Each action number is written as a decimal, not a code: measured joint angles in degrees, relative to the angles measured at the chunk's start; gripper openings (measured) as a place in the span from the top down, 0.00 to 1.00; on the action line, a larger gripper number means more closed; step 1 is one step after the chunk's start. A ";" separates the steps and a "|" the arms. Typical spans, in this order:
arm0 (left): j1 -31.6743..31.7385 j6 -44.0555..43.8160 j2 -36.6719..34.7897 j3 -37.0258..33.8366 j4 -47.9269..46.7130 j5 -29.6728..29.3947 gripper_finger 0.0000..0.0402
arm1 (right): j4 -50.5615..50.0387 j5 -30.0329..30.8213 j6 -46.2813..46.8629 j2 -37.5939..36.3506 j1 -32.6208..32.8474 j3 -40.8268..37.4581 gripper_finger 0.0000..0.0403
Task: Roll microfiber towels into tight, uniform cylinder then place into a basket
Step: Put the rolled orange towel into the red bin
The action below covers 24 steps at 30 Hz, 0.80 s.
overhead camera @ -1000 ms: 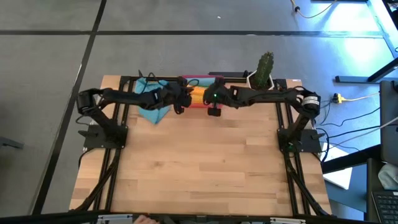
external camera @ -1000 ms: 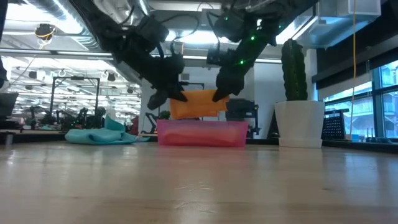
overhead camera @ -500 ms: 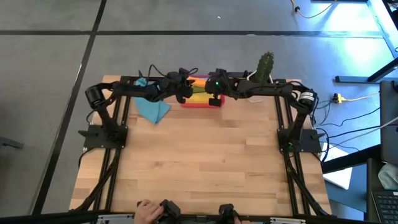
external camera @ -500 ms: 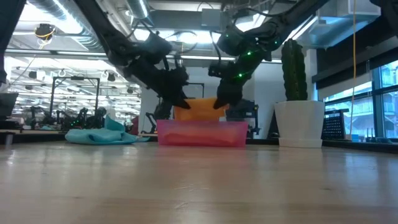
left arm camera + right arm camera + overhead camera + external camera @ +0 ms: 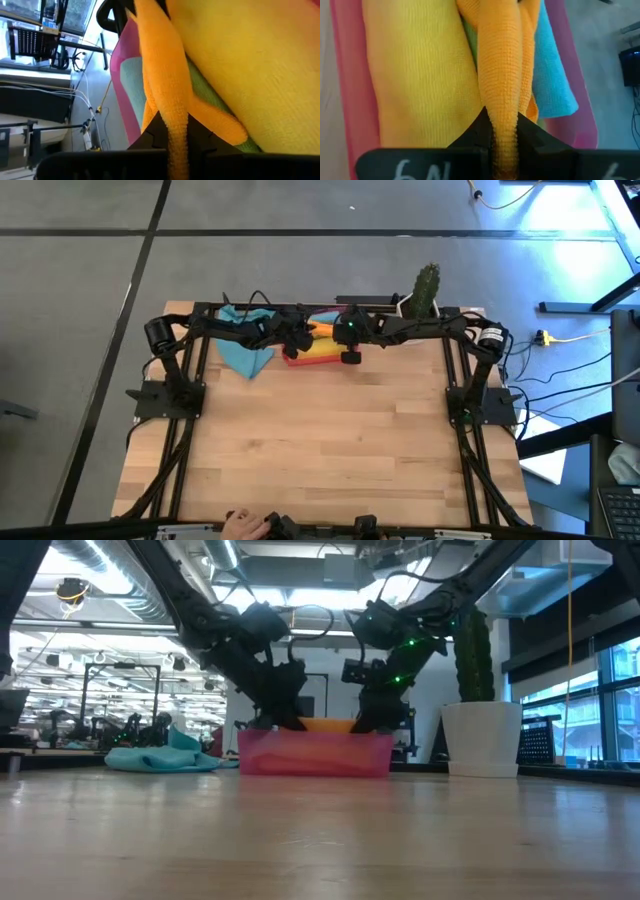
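An orange microfiber towel (image 5: pixel 502 60), rolled into a long cylinder, hangs between my two grippers over the red basket (image 5: pixel 315 753) at the table's far edge. My left gripper (image 5: pixel 177 150) is shut on one end and my right gripper (image 5: pixel 504 145) on the other. In the low view only the roll's top (image 5: pixel 325 725) shows above the basket wall. A yellow towel (image 5: pixel 420 75), a green one (image 5: pixel 205 95) and a blue one (image 5: pixel 552 80) lie in the basket beneath it. A loose teal towel (image 5: pixel 245 352) lies crumpled on the table to the basket's left. My left gripper pinches the orange roll's end (image 5: pixel 176 132) between its two fingers, coming slantwise down from the table's left, along the roll. The roll stretches away from the fingers over the green towel, beside the yellow one. My right gripper pinches the roll's other end (image 5: pixel 503 125) between its two fingers, slanting down from the table's right, along the roll. The roll runs straight ahead of the fingers, above the green towel, between the yellow and blue ones.
A white pot with a tall cactus (image 5: pixel 483 735) stands right of the basket at the far edge. The wooden table (image 5: pixel 320 440) stretches toward the near edge. A person's hand (image 5: pixel 238 523) shows at the near edge.
Both grippers have gone down and toward the table's far edge with the orange roll, from well above the basket until only its top shows over the wall. The basket has shifted a little toward the table's left.
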 joint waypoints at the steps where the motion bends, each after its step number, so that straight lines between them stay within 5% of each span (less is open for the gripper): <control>1: -0.21 0.48 -0.03 -0.03 0.10 -0.20 0.97 | 0.16 0.01 0.00 0.01 0.00 0.00 0.91; 19: -5.73 7.09 -8.33 3.28 -7.62 -16.96 0.97 | 4.77 0.95 -1.77 -4.53 0.57 0.00 0.91; 24: -6.14 3.50 -8.75 3.44 -13.89 -16.89 0.99 | 5.32 1.23 -3.59 -4.47 1.97 -0.08 0.91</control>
